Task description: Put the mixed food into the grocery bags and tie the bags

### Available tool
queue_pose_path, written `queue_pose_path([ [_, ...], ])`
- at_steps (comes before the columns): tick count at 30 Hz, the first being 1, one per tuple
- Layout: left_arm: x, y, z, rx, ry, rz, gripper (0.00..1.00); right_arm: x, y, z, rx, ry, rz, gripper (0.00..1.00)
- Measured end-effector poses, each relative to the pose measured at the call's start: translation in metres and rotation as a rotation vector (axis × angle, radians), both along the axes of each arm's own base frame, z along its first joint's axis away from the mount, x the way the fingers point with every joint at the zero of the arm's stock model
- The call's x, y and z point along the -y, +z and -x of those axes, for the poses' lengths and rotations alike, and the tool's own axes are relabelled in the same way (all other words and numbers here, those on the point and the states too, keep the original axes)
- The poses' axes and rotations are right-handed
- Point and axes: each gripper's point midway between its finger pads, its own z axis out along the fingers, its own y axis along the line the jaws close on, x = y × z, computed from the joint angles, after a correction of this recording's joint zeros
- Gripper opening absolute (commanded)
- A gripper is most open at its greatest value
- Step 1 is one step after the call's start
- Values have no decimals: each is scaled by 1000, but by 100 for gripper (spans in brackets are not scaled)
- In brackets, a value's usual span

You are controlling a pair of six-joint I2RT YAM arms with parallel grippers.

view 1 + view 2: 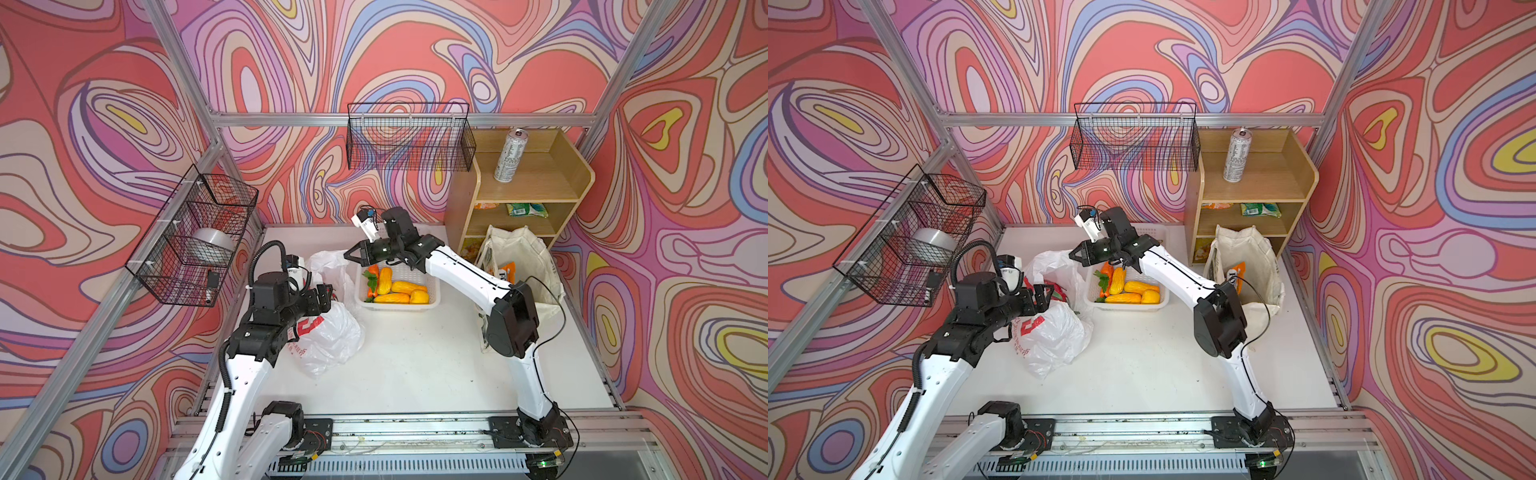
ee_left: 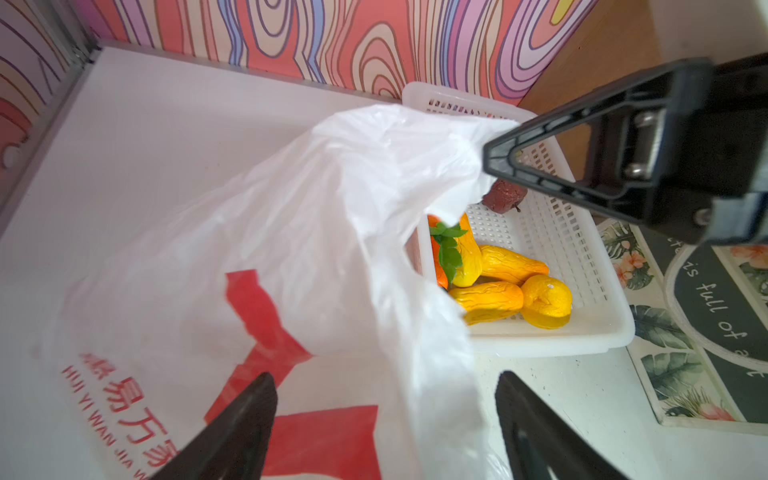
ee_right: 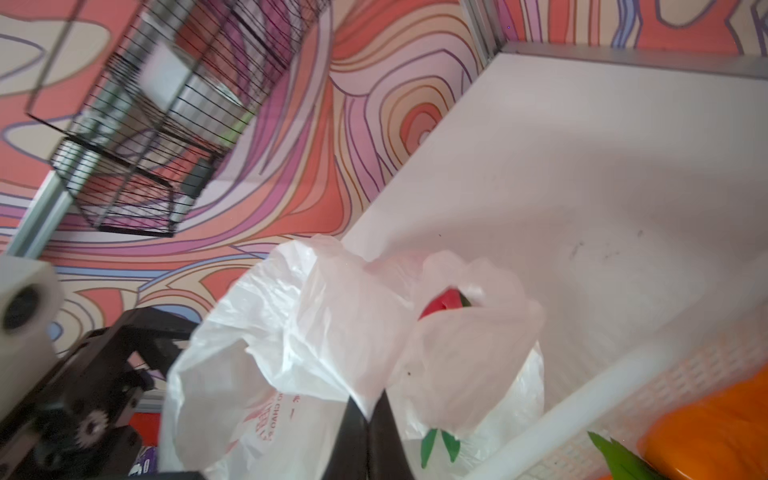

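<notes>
Right jaws pinch carrier bag [image 3: 332, 324], arm stretched across basket [image 1: 399, 306]; left jaws apart.

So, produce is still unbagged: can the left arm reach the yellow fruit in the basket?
Probably not cleanly: the white plastic bag, pinched up by the right gripper, hangs between the open left gripper and the yellow fruit.

The right tool [image 2: 490, 161] pinches the white plastic bag [image 2: 291, 232] by its edge beside the basket [image 2: 582, 336]; the left tool [image 2: 383, 380] gapes wide.

White table [image 1: 415, 365] with bag [image 1: 328, 336], basket [image 1: 399, 308], tote [image 1: 536, 253]
</notes>
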Motion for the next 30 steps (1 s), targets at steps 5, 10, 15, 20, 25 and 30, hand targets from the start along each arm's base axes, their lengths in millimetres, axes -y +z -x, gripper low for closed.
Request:
queue_pose_path([
  [5, -8, 27, 4, 86, 16, -50, 92, 2, 37, 13, 26, 38, -73, 0],
  [10, -6, 42, 2, 127, -16, -90, 93, 1, 39, 17, 9, 55, -84, 0],
  [15, 3, 49, -12, 135, -77, -103, 95, 1, 40, 19, 0, 65, -89, 0],
  [20, 12, 48, -17, 123, -117, -79, 91, 1, 40, 19, -4, 67, -90, 0],
  [25, 11, 56, 0, 131, -87, -24, 88, 1, 37, 18, -5, 60, -86, 0],
  [30, 4, 36, 32, 81, -17, 45, 89, 2, 20, 16, -27, 42, -60, 0],
])
